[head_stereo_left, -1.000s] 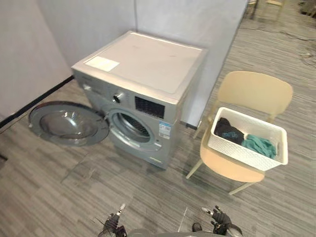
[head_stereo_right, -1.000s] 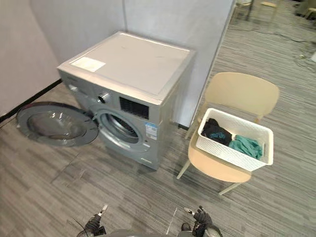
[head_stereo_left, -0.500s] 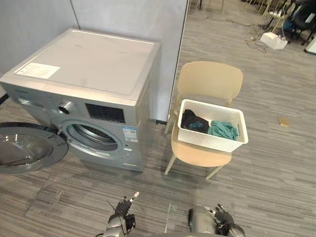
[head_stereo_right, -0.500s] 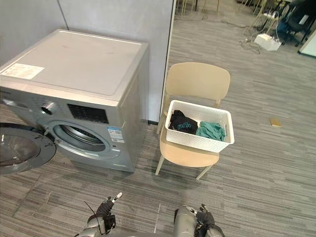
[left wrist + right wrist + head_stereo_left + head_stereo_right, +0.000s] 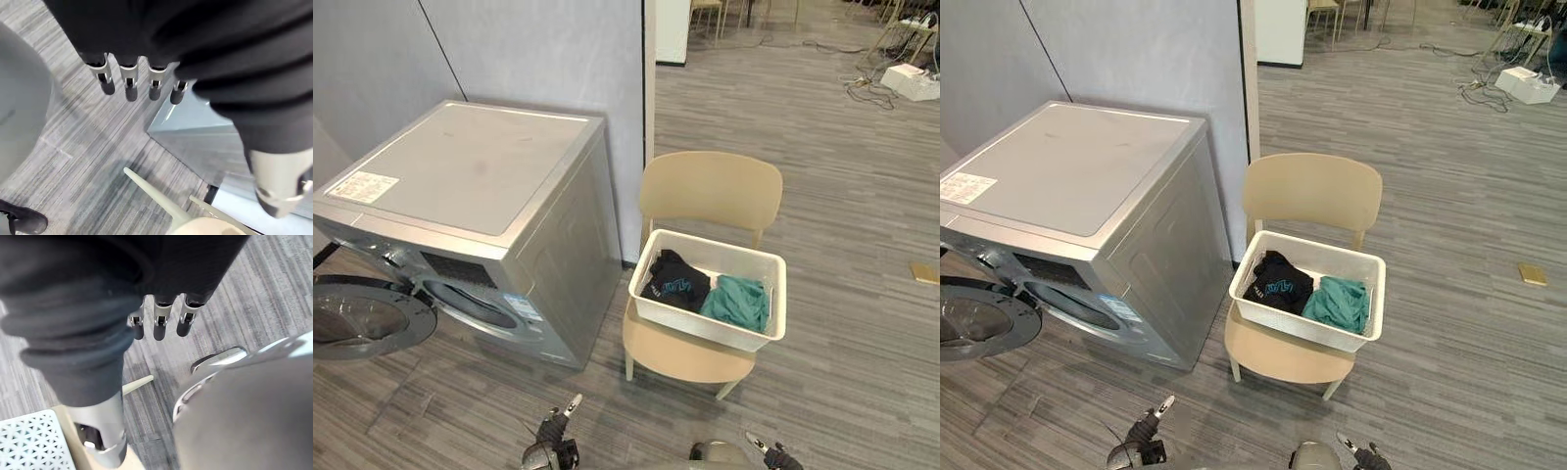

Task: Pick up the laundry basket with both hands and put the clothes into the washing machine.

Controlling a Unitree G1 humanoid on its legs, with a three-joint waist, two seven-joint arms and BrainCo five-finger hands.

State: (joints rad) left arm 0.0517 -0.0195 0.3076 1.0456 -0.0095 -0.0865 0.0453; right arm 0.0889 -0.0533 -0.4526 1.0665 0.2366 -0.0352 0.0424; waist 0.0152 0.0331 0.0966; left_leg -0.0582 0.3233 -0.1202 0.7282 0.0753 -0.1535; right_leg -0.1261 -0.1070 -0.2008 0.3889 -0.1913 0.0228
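Observation:
A white lattice laundry basket [image 5: 697, 329] sits on the seat of a beige chair [image 5: 710, 191]. Inside lie a black garment [image 5: 674, 284] and a teal one [image 5: 736, 302]. Left of the chair stands the silver washing machine [image 5: 460, 176], its round door [image 5: 362, 318] swung open low at the left and its drum opening [image 5: 470, 305] partly seen. My left hand [image 5: 553, 446] and right hand [image 5: 771, 456] hang low at the near edge, well short of the basket. Both have straight fingers [image 5: 129, 81] [image 5: 161, 320] and hold nothing. A corner of the basket [image 5: 29, 440] shows past my right hand.
A grey partition wall [image 5: 538, 49] stands behind the washer and chair. A small tan object [image 5: 925, 272] lies on the floor at the right. Cables and a white box [image 5: 911, 80] lie far back right. Striped grey floor lies between me and the chair.
The whole picture has swung, so the camera has moved: chair and basket now sit near the middle and the washer at the left. Both hands stay low and open.

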